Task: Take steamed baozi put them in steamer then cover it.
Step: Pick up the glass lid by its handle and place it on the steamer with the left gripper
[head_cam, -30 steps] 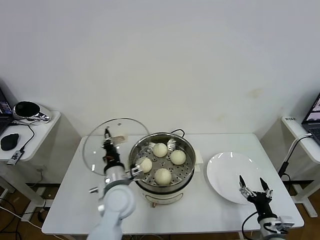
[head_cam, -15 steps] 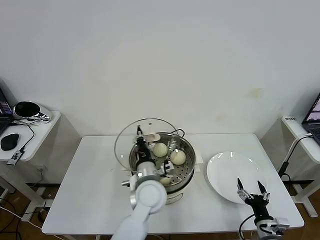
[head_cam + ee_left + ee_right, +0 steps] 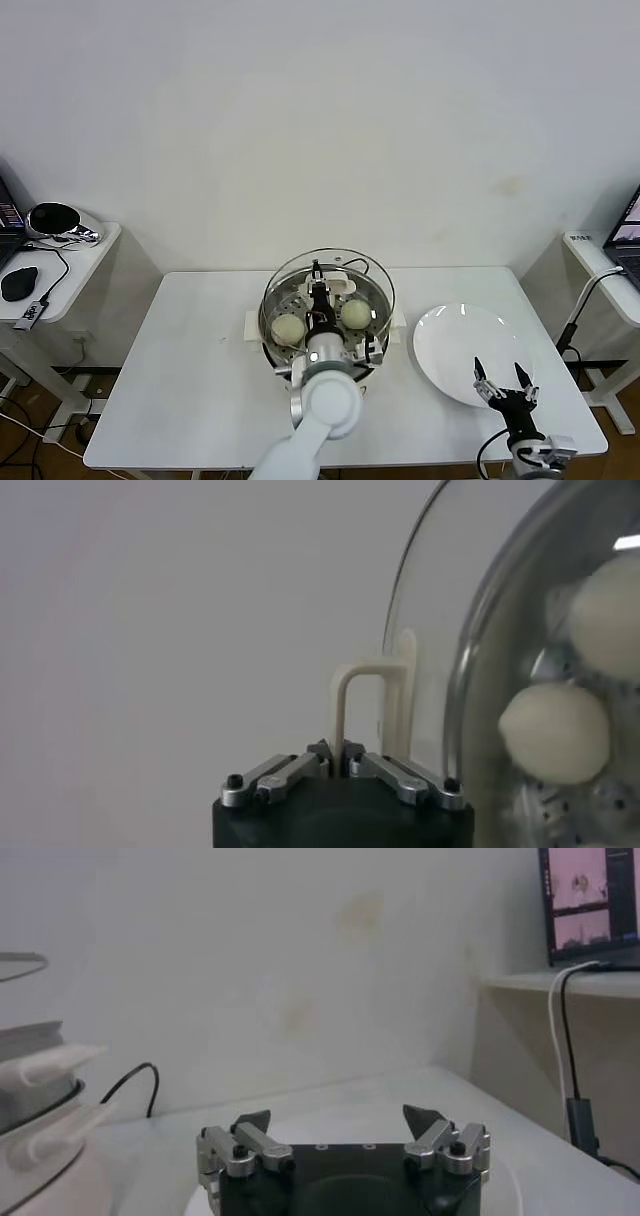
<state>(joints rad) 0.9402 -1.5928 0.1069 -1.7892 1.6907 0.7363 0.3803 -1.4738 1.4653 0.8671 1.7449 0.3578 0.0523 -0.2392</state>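
Note:
The steamer [image 3: 275,345] stands mid-table on its white base. Cream-white baozi lie on its perforated tray; two show clearly [image 3: 287,327] [image 3: 356,314], the others hidden by my arm. My left gripper [image 3: 319,283] is shut on the cream handle [image 3: 331,277] of the clear glass cover [image 3: 330,262], holding it over the steamer, about centred. In the left wrist view the jaws [image 3: 340,752] clamp the handle [image 3: 368,676], with the cover's rim [image 3: 465,670] and baozi [image 3: 555,732] behind. My right gripper [image 3: 505,383] is open and empty above the near edge of the white plate [image 3: 455,345].
The white table [image 3: 180,380] has bare room left of the steamer. A cable [image 3: 356,264] runs behind the steamer. Side tables stand at left [image 3: 70,255] and right [image 3: 600,265]. The right wrist view shows the steamer's handles [image 3: 55,1068] at its left edge.
My left gripper carried the cover rightward from beside the steamer to over it. The right gripper stayed near the plate's edge, open.

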